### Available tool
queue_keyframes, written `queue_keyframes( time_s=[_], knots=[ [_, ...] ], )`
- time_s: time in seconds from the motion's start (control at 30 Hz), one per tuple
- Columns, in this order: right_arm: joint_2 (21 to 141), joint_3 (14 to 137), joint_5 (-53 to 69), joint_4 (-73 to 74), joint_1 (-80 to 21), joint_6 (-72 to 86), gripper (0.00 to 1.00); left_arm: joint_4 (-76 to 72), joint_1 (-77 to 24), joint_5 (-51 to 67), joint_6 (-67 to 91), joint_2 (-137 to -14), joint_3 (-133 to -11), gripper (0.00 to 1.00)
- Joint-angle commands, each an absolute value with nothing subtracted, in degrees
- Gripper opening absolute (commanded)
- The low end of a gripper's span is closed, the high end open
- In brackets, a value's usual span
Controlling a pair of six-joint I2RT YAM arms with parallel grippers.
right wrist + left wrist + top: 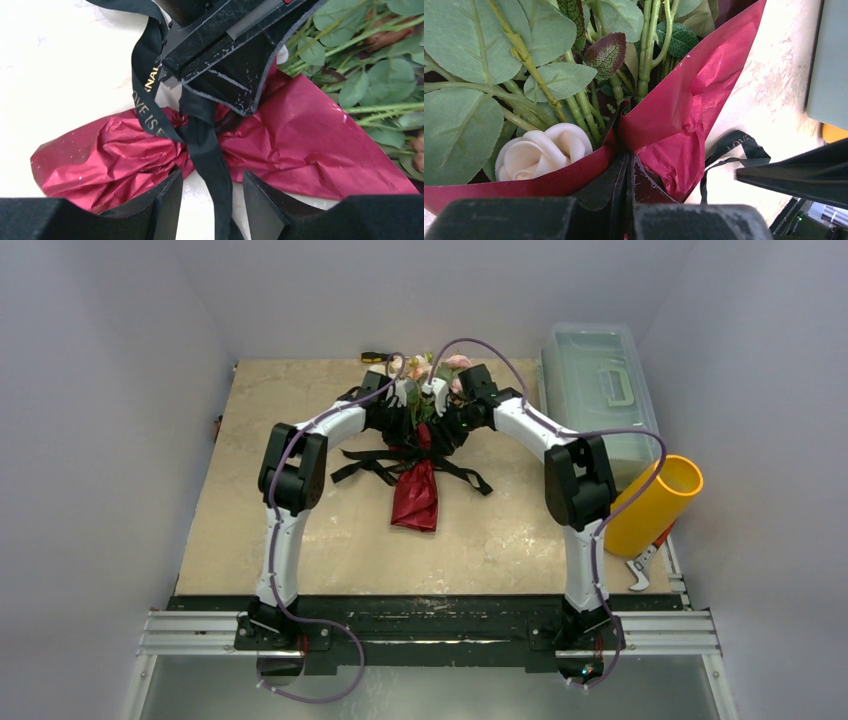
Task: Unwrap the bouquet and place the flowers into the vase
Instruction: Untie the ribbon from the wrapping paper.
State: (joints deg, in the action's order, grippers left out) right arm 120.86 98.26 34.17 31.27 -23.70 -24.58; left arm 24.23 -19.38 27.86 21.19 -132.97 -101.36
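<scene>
- Clenched: left tool [628,165], pinching the edge of the paper [664,115], dark red, right beside the stems [584,107].
- Released: right tool [211,186], fingers apart, one strand of black ribbon [200,135] passing between them ungripped, just over the paper's narrow neck.
- Bouquet [418,455]: flat on the desk [290,440], mid-far, heads toward the far edge, paper tail toward the arms, ribbon ends sprawled to both sides.
- Vase [655,502]: yellow, upright at the right desk edge, well apart from the bouquet, near a clear box [595,380].
- Step, by judgement: unwrapping, ribbon stage; paper around the flowers, none in the vase yet.
- Next, likely: regrip ribbon or paper with the right tool and pull it off, left tool pinning the wrap.
- Hidden: knot under the left tool, cannot tell whether undone; blooms mostly covered by the arms from above; vase base behind the right arm; only clear bloom a cream rose [541,152].
</scene>
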Motion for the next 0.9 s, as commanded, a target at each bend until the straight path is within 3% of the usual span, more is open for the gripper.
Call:
queue_keyframes(
  time_s=[0.0,0.2,0.37,0.87],
  knots=[
    [123.47,101.2,35.59,27.6,-24.7,-20.91,0.52,31.99,-16.61,12.76,14.98,-138.32,-98.16,0.0],
    [124.53,99.37,34.86,27.26,-24.97,-23.16,0.41,31.99,-16.7,12.6,14.95,-138.08,-97.98,0.0],
    [120.78,96.97,35.05,28.64,-24.53,-24.55,0.02,31.9,-16.7,12.42,14.94,-137.99,-97.51,0.0],
    [106.41,87.94,26.23,40.29,-11.09,-30.42,0.0,31.79,-16.52,12.12,14.88,-138.07,-97.02,0.0]
  ],
)
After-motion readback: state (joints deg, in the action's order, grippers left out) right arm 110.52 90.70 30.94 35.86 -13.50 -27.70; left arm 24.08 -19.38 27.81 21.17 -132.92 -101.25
